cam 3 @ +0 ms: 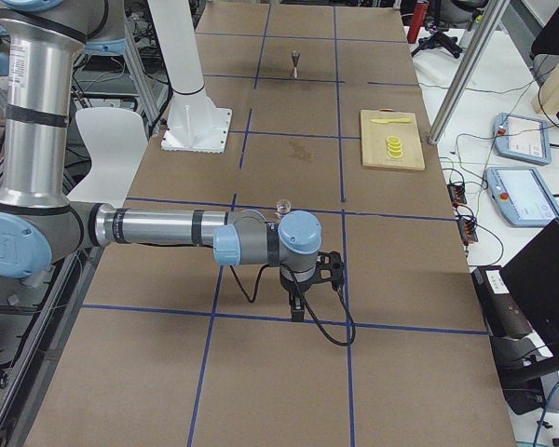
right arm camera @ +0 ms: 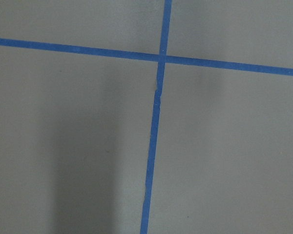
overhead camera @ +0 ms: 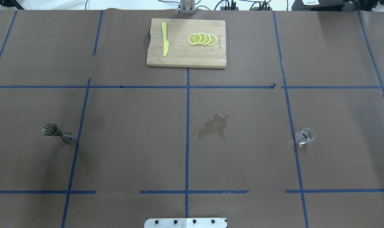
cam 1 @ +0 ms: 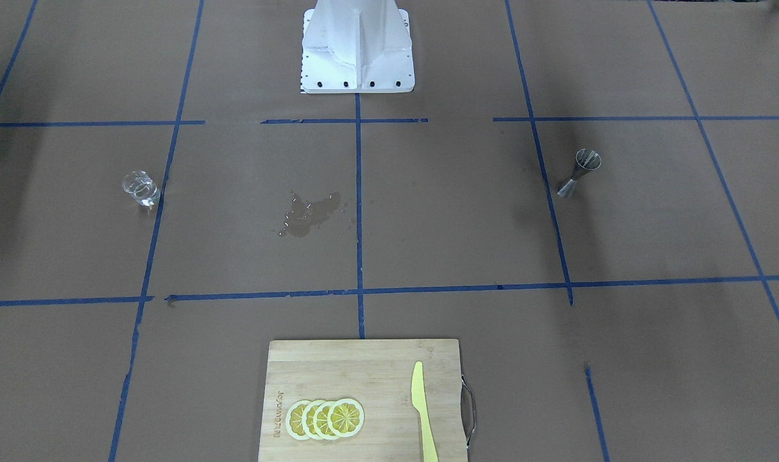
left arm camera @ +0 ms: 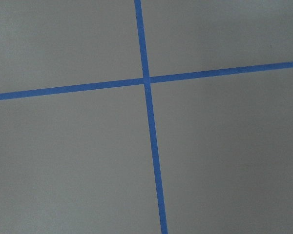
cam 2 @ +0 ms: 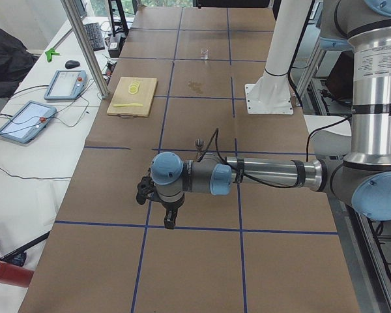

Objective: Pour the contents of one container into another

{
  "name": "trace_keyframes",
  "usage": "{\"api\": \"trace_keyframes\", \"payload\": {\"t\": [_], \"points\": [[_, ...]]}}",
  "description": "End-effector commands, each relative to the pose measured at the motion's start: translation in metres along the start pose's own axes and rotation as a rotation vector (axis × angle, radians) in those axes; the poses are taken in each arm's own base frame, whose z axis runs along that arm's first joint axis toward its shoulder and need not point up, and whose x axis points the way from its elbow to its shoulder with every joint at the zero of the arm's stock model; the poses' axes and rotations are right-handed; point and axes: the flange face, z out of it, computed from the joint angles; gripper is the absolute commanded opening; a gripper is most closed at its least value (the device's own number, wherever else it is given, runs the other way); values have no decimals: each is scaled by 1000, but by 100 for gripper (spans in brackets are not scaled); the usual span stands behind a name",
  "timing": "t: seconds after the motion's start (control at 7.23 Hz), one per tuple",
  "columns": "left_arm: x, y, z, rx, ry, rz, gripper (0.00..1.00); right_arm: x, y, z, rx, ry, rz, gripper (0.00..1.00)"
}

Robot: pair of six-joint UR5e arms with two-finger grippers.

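Observation:
The clear glass cup [overhead camera: 304,136] stands upright on the brown table's right half, also seen at the left of the front-facing view as a glass cup [cam 1: 139,188]. The steel jigger [overhead camera: 57,132] stands on the left half, hourglass-shaped, upright. Neither arm shows in the overhead view. My left gripper [cam 2: 170,220] hangs high over the table well short of the jigger [cam 2: 199,142]. My right gripper [cam 3: 298,310] hangs likewise well off the cup [cam 3: 282,207]. Whether either is open or shut I cannot tell. Both wrist views show only brown paper and blue tape.
A wet spill [overhead camera: 213,126] darkens the paper just right of the centre line. At the far edge lies a wooden cutting board [overhead camera: 179,58] with lemon slices [overhead camera: 202,39] and a yellow knife [overhead camera: 164,42]. The white robot base [cam 1: 357,48] stands on the near side.

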Motion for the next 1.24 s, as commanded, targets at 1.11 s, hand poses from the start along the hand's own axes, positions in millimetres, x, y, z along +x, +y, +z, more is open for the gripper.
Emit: {"api": "trace_keyframes", "payload": {"t": [1.11], "points": [[21, -21, -17, 262, -4, 304, 100, -16, -27, -9, 47, 9, -48, 100]]}}
